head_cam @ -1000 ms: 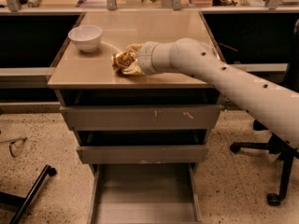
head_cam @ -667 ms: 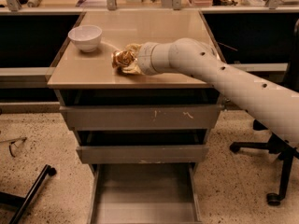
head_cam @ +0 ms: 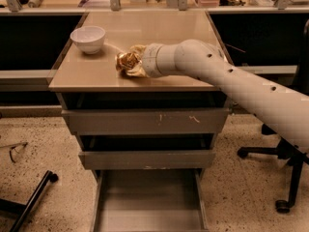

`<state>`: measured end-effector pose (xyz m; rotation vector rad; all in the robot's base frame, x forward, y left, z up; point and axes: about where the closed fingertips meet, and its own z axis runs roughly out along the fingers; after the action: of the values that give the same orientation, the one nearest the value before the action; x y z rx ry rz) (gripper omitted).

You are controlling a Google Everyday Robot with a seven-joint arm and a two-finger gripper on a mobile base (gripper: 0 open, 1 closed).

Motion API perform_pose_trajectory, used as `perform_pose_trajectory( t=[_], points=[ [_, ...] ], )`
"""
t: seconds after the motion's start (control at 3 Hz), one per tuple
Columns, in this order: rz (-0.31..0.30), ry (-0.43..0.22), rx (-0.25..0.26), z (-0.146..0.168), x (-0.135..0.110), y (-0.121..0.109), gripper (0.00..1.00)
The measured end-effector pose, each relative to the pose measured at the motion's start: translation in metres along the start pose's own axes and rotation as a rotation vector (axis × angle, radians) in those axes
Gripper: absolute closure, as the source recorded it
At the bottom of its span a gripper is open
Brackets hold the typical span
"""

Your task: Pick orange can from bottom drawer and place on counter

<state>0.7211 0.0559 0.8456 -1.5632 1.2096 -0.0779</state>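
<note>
The orange can (head_cam: 127, 63), golden and crumpled, lies on the beige counter (head_cam: 164, 35) near its front edge, left of centre. My gripper (head_cam: 137, 65) is at the end of the white arm that reaches in from the right, right against the can's right side and partly hidden by it. The bottom drawer (head_cam: 147, 204) is pulled open below, and its grey floor shows nothing on it. The two upper drawers are closed.
A white bowl (head_cam: 88, 37) stands on the counter's left side. An office chair base (head_cam: 285, 178) is on the floor at right. A black leg (head_cam: 29, 202) and a pair of glasses (head_cam: 14, 149) lie on the floor at left. Shelves with clutter run behind the counter.
</note>
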Motion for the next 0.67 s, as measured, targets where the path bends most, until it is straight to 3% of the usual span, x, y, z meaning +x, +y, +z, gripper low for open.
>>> perform_pose_trajectory(
  t=[0.33, 0.67],
  points=[
    [0.0, 0.0, 0.0, 0.0, 0.0, 0.0, 0.12],
    [0.0, 0.0, 0.0, 0.0, 0.0, 0.0, 0.0]
  ],
)
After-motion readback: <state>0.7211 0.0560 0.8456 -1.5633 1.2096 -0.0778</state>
